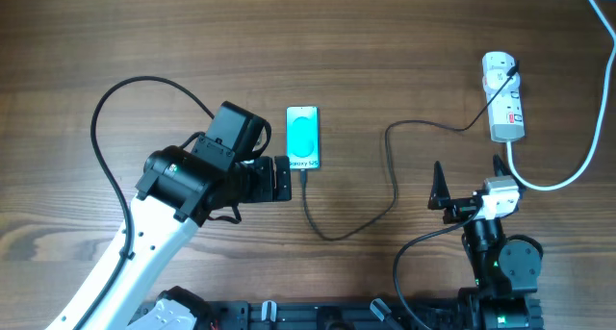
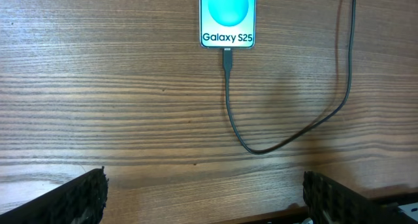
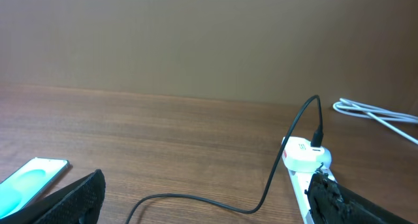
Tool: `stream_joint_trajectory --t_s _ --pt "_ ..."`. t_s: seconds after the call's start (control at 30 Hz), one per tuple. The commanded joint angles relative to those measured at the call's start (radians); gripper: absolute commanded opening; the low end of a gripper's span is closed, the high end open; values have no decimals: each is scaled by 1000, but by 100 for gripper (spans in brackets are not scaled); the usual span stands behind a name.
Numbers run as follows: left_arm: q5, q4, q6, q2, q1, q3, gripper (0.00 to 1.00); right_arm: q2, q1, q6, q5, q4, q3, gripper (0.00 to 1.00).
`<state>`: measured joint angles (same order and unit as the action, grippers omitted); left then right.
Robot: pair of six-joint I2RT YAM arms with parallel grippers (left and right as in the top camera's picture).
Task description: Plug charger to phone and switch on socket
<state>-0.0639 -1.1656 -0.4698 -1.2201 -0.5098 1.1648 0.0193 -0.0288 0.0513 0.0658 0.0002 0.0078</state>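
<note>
The phone point(image 1: 303, 137) lies flat at mid table with its cyan screen up; it also shows in the left wrist view point(image 2: 226, 18) and the right wrist view point(image 3: 29, 179). The charger cable point(image 1: 390, 166) has its dark plug tip point(image 2: 227, 58) seated in the phone's near end, then loops right to a white adapter in the socket point(image 1: 503, 109) at the far right. The socket also shows in the right wrist view point(image 3: 307, 160). My left gripper point(image 2: 206, 198) is open and empty just below-left of the phone. My right gripper point(image 3: 202, 198) is open and empty, below the socket.
The socket's thick white cord point(image 1: 577, 171) curves off the table's right side and top right corner. The left arm's own black cable point(image 1: 125, 109) arcs over the left of the table. The arm bases stand along the front edge.
</note>
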Motion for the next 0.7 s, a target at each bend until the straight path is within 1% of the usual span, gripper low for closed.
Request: stream_joint_trajectory --t_s 0.0,0.17,0.2,0.23,0.27,0.37,0.43,0.5,0.53,0.63,0.67 --pt "17 2 -10 1 -5 -7 100 -16 6 13 -17 1 -3 100" --pt "17 2 -10 1 -5 -7 100 -16 6 13 -17 1 -3 100" --pt "27 -2 -1 1 -4 -7 100 -16 6 13 -17 1 -3 100" --pt "82 -14 23 1 -4 -7 100 -16 6 13 -17 1 -3 100" --pt "86 -15 23 1 -4 -7 100 -16 6 13 -17 1 -3 100" --pt "84 -14 20 2 -4 -7 100 -16 6 13 -17 1 -3 100" --pt "58 -37 21 11 3 -8 100 -16 6 13 -17 1 -3 100" --pt "58 -1 21 24 38 -8 100 -16 6 13 -17 1 -3 100" --pt "53 43 51 35 64 -8 100 -16 6 13 -17 1 -3 100" --pt "-48 259 260 95 137 -71 100 -16 6 13 -17 1 -3 100" --pt "-70 294 291 105 151 -89 100 -16 6 13 -17 1 -3 100"
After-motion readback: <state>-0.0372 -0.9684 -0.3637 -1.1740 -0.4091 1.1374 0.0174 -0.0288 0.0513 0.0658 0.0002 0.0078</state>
